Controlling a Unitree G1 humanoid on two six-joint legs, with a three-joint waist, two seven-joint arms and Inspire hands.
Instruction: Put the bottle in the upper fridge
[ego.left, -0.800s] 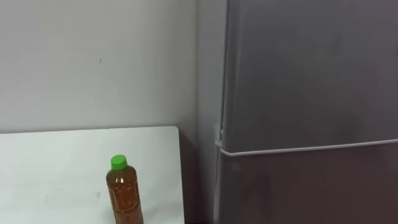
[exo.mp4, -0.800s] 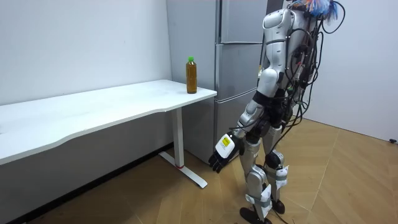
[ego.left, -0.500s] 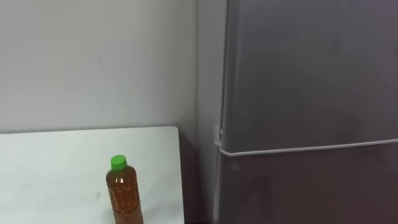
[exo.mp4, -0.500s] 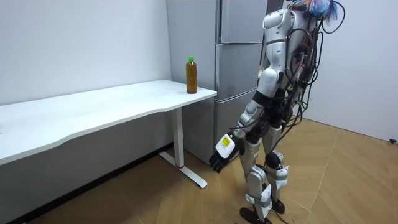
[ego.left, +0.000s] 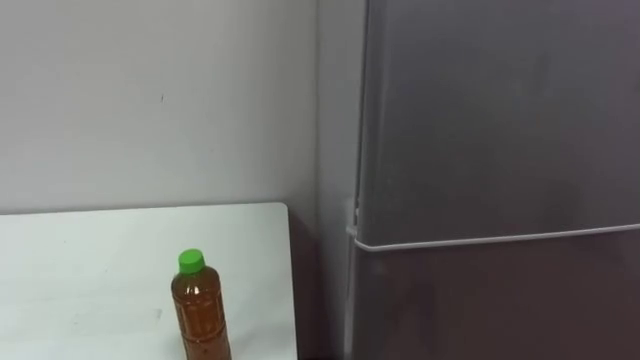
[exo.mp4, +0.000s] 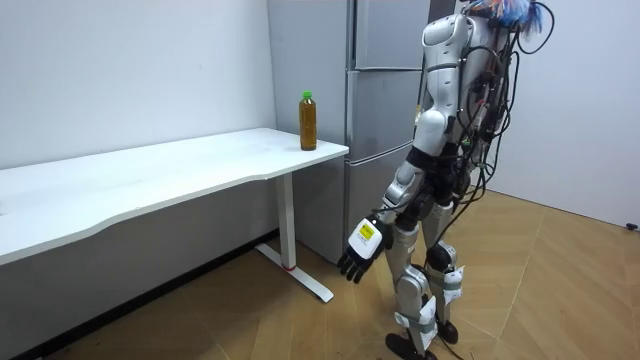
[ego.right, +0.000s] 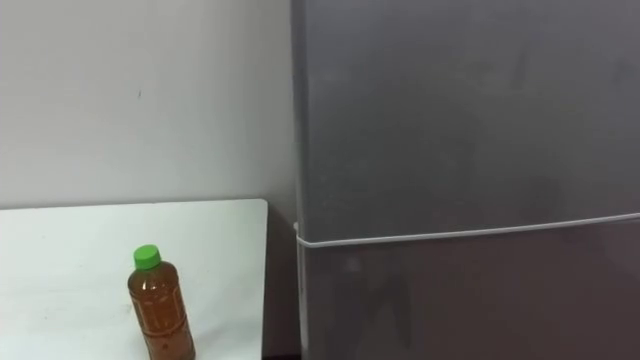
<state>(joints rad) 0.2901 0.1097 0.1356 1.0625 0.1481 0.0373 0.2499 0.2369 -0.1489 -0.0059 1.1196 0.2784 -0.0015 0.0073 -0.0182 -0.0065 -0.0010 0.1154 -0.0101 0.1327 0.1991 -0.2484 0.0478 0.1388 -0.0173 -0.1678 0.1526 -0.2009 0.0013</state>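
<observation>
— Where is the left hand (exo.mp4: 362, 243) seen?
— Hung low at the robot's side, fingers (exo.mp4: 349, 270) loosely spread, nothing held.
— And the bottle (ego.left: 200, 312)?
— Stood upright near the worktop (ego.left: 80, 290) corner, beside the closed fridge (ego.left: 500, 150).

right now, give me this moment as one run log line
stage: before grasp | green-capped bottle: upright on white table, untouched | upper fridge door: shut | left hand: fingers open, hanging low
</observation>
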